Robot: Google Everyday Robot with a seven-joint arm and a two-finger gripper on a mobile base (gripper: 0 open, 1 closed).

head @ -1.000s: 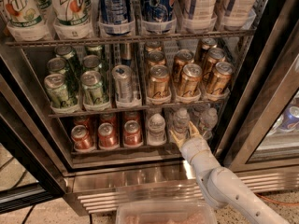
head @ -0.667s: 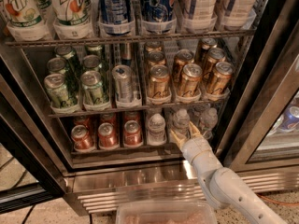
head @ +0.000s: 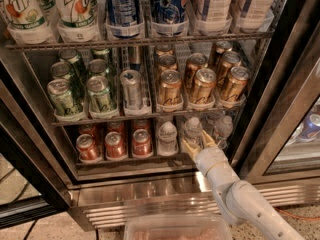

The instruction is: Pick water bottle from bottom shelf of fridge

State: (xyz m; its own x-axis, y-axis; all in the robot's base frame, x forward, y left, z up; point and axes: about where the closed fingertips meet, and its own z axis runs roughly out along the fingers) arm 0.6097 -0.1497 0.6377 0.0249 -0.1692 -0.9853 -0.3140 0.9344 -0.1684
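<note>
At the mouth of the open stainless-steel drinks fridge (head: 150, 204), the robot's pale two-finger hand (head: 198, 143) sits at the base of a small clear crinkly plastic water bottle (head: 192, 129) with a pale cap, which stands on the thin wire bottom shelf (head: 125, 160). The hand is up against the bottle's lower part, but I cannot tell whether it is clenched on it or only set around it.

A like clear bottle (head: 167, 136) stands just to the left of the hand, another (head: 223, 127) just to its right and further back, and the red soda cans (head: 115, 145) lie further left. The gold cans (head: 202, 84) sit on the rack above the hand.

The step in hand looks like the grasp itself. The next move calls for a firm hold low on the bottle, then a straight pull outward, clear of both neighbours and of the rack above.

Against the earlier frames nothing visibly differs: hand and bottle keep the same places.
</note>
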